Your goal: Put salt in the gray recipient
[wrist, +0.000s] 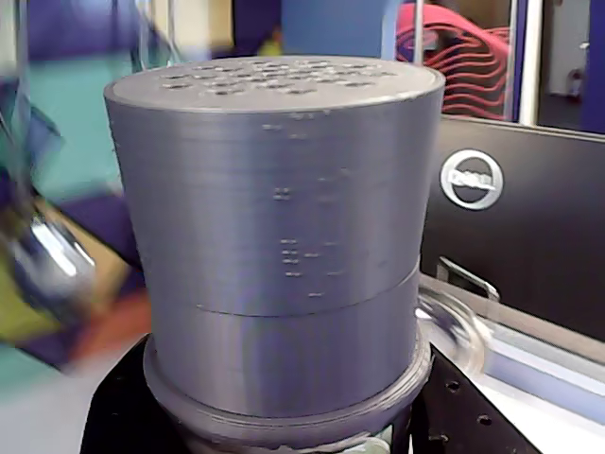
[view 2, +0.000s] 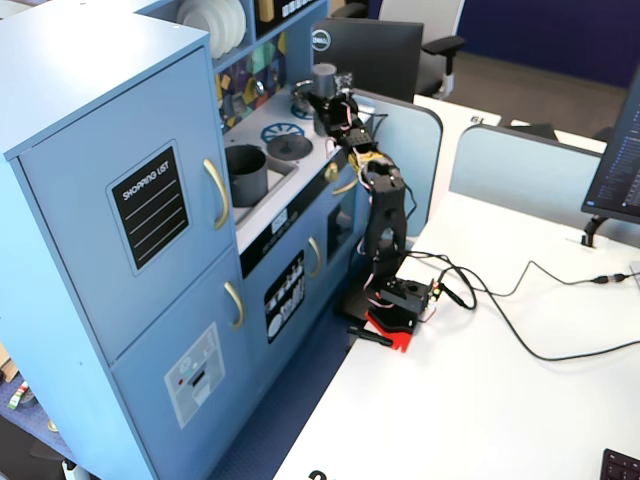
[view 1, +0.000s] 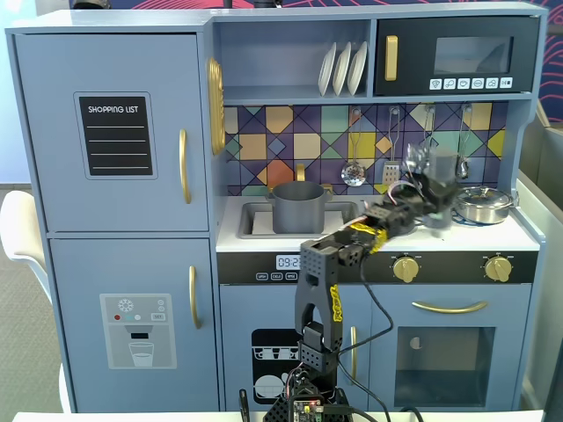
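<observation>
The salt shaker (view 1: 442,169) is a gray cylinder with a perforated cap, held upright over the right side of the toy kitchen counter. It fills the wrist view (wrist: 274,208), and it also shows in a fixed view (view 2: 323,82). My gripper (view 1: 433,200) is shut on its lower part; in the wrist view (wrist: 284,427) the black jaws stand at both sides of its base. The gray recipient (view 1: 297,207) is a pot standing in the sink, well to the left of the shaker. It also shows in a fixed view (view 2: 246,173). The shaker's label band is hidden.
A shiny steel pan (view 1: 484,204) sits on the counter just right of the gripper. A flat dark round lid (view 2: 287,147) lies on the stove between pot and shaker. Utensils (view 1: 354,171) hang on the back wall. A Dell monitor (wrist: 471,180) stands behind.
</observation>
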Action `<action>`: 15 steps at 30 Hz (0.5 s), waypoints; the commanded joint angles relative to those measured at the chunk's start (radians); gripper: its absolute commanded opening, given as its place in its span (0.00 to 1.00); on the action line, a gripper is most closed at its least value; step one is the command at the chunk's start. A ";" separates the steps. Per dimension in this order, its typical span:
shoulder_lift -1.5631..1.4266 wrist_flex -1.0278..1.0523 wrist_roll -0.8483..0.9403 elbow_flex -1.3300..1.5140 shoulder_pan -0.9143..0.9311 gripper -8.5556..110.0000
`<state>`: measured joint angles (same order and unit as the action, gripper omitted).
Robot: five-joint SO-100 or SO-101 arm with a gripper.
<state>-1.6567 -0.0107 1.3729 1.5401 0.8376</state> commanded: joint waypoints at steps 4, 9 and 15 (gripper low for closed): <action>-0.376 0.370 -0.534 -0.183 -0.147 0.07; -0.500 0.584 -0.884 -0.190 -0.377 0.07; -0.512 0.690 -1.430 -0.183 -0.650 0.07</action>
<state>-2.1154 0.6489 0.2899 1.4327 0.3160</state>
